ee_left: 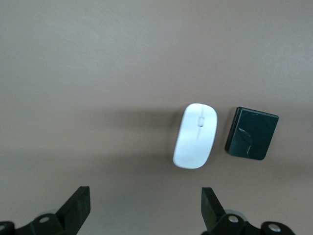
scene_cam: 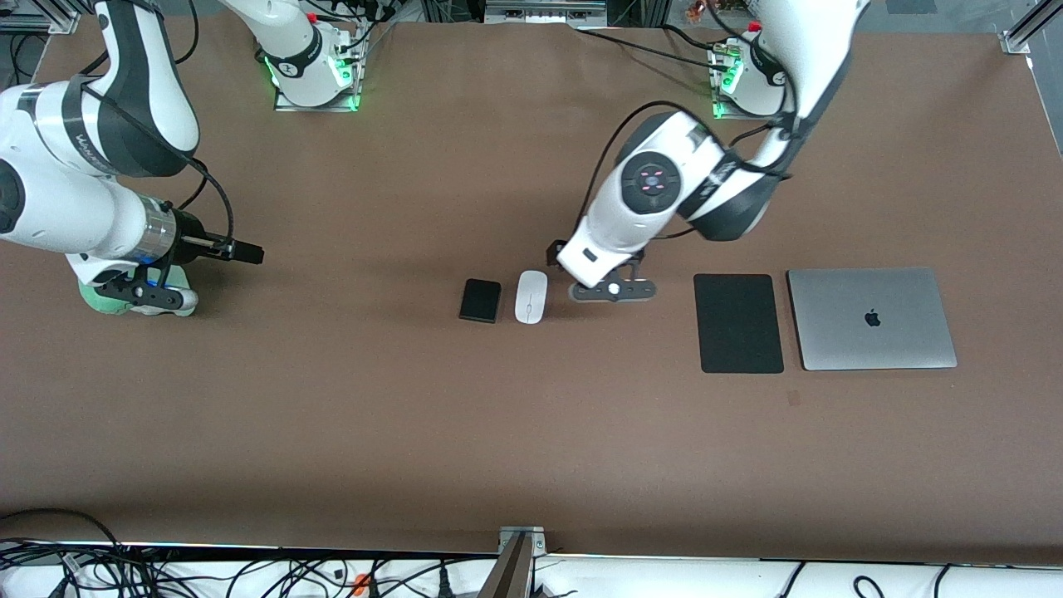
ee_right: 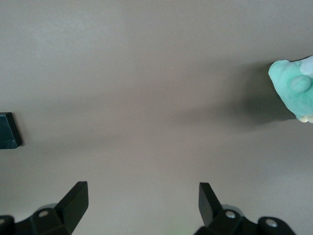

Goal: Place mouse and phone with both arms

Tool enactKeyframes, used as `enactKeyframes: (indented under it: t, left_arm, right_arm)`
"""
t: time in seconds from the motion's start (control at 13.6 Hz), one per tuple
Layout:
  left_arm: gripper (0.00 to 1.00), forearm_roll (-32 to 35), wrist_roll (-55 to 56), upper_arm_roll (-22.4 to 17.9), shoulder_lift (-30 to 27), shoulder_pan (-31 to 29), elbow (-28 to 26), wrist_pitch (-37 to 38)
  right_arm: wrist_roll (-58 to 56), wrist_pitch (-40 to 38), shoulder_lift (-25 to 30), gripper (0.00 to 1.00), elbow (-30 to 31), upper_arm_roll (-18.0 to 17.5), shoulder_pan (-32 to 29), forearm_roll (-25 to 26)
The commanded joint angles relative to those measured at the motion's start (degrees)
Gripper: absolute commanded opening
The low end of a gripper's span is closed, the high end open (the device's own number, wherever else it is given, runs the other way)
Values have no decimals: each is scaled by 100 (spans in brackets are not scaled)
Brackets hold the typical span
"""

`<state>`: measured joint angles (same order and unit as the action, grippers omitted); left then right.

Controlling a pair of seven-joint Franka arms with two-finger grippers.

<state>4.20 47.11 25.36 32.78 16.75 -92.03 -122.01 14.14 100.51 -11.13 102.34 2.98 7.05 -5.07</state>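
The white oval mouse (scene_cam: pixel 531 296) (ee_left: pixel 195 136) lies on the brown table near its middle. The small black phone (scene_cam: pixel 481 300) (ee_left: pixel 252 133) lies right beside it, toward the right arm's end, with a narrow gap between them. My left gripper (scene_cam: pixel 613 291) (ee_left: pixel 145 198) hangs well above bare table just beside the mouse, toward the left arm's end, open and empty. My right gripper (scene_cam: pixel 145 295) (ee_right: pixel 143 192) hovers open and empty over bare table at the right arm's end. Only a corner of the phone (ee_right: pixel 9 130) shows in the right wrist view.
A flat black mat (scene_cam: pixel 738 322) and a closed grey laptop (scene_cam: pixel 871 318) lie side by side toward the left arm's end. A pale green soft object (scene_cam: pixel 104 301) (ee_right: pixel 293 88) sits under the right arm's hand. Cables run along the table's near edge.
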Motion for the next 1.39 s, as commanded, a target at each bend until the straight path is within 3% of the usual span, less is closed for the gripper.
enactKeyframes:
  t: [0.0, 0.51, 0.88, 1.32]
  left_arm:
    - [100, 440, 807, -66, 526, 442, 150, -567]
    - [100, 828, 827, -153, 1300, 751, 159, -1526]
    - [100, 1081, 809, -268, 1652, 1014, 571, -1536]
    - [100, 1232, 748, -338, 1740, 1015, 599, -1545]
  right_arm:
    - [150, 101, 67, 100, 75, 9, 42, -117]
    - [142, 101, 67, 100, 66, 9, 42, -144]
    - [142, 162, 67, 100, 58, 9, 51, -144]
    - [80, 171, 67, 100, 58, 9, 42, -135]
